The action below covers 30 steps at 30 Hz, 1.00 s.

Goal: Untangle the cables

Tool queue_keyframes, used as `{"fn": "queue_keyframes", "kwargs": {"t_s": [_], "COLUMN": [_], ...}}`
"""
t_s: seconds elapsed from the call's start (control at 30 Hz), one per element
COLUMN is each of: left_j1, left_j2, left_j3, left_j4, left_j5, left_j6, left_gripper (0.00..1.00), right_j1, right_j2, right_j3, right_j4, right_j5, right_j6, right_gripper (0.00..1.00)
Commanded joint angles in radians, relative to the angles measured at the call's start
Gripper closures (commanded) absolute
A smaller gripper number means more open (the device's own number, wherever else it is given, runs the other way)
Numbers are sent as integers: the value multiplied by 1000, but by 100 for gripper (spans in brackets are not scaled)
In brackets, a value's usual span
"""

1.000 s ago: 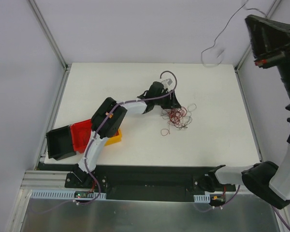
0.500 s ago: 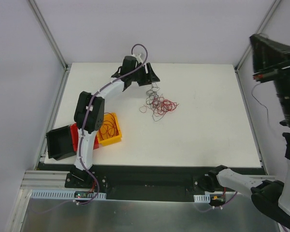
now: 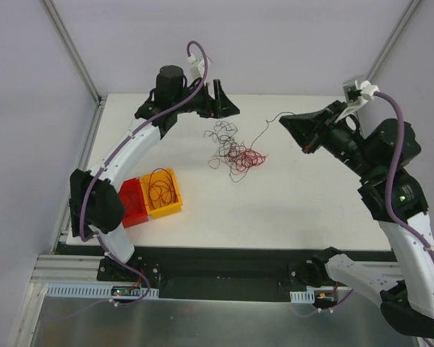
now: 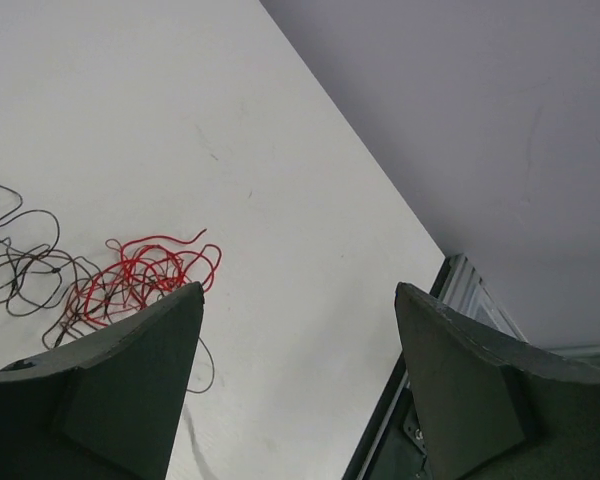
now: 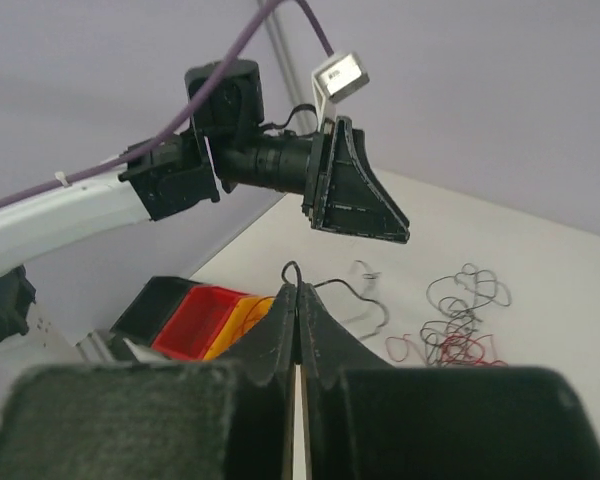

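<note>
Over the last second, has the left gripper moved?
Yes. The left gripper went from mid-table up-left to the far edge of the table, away from the cables.

Thin curly wires, mostly red with some black, lie in a loose tangle on the white desk. One black wire rises from beside it, pinched in the right hand.

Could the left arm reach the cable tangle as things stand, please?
Probably yes: the left gripper is open, empty, near the tangle, nothing between; the right gripper holds a black strand aside.
</note>
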Motion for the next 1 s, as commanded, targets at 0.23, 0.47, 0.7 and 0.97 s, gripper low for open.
{"fn": "queue_keyframes", "kwargs": {"t_s": [0.23, 0.47, 0.7, 0.97], "left_j1": [11, 11, -4, -173], "left_j2": [-225, -320, -392, -423], "left_j3": [-139, -263, -346, -506], "left_j4": [-112, -112, -111, -112], "left_j5": [-65, -73, -30, -87], "left_j6": [86, 98, 80, 152], "left_gripper": [19, 19, 20, 23], "right_j1": [36, 42, 48, 47], "right_j2": [50, 7, -72, -195], "right_j3": [-335, -520, -631, -904], "right_j4": [317, 334, 282, 149], "right_j5": [-206, -163, -165, 22], "right_j6": [185, 198, 233, 331], "right_gripper": [100, 100, 100, 100]}}
